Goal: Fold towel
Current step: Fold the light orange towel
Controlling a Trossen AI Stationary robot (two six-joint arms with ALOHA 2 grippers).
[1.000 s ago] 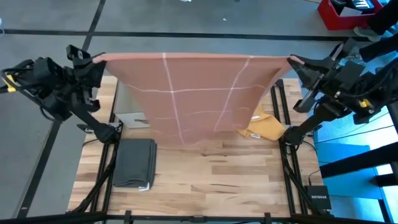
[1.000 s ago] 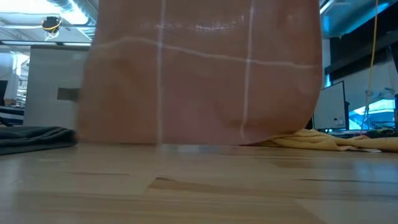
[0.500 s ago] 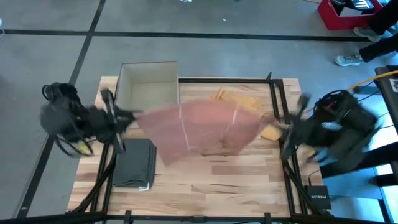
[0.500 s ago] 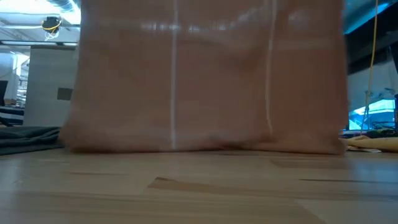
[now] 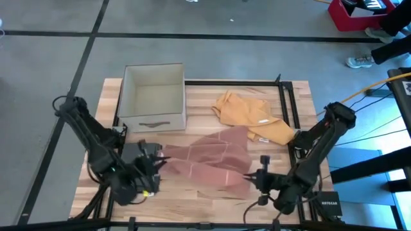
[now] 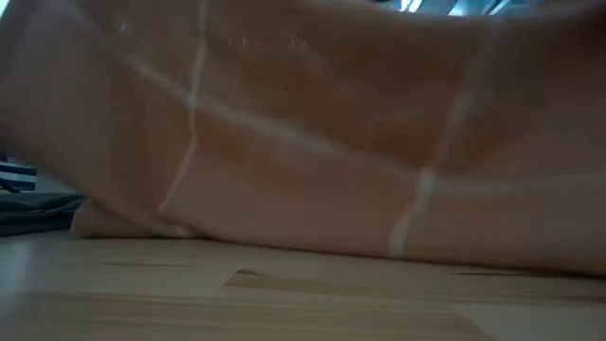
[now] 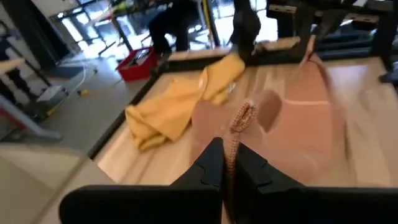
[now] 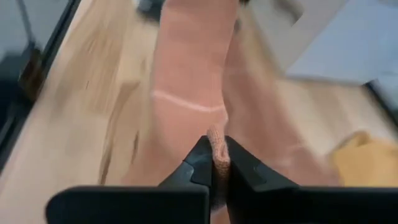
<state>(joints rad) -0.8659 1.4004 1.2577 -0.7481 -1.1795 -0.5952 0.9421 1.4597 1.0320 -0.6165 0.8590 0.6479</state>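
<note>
Left wrist view: both grippers pinch corners of the pink towel.

The left gripper (image 7: 227, 163) and right gripper (image 8: 217, 167) each clamp a towel (image 5: 209, 157) corner well above the near half of the table (image 5: 212, 205), cloth trailing rumpled mid-table. A thin pinch could slip; the trailing edge may drag onto the yellow cloth (image 5: 247, 112). NETGEAR is legible on the black box.

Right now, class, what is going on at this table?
Two robot arms are folding a pink towel on the wooden table. The left gripper and the right gripper are well above the table's near half, each shut on a corner of the towel, which lies rumpled between them. A yellow cloth, a dark folded cloth and an open box sit elsewhere on the table, untouched.
</note>
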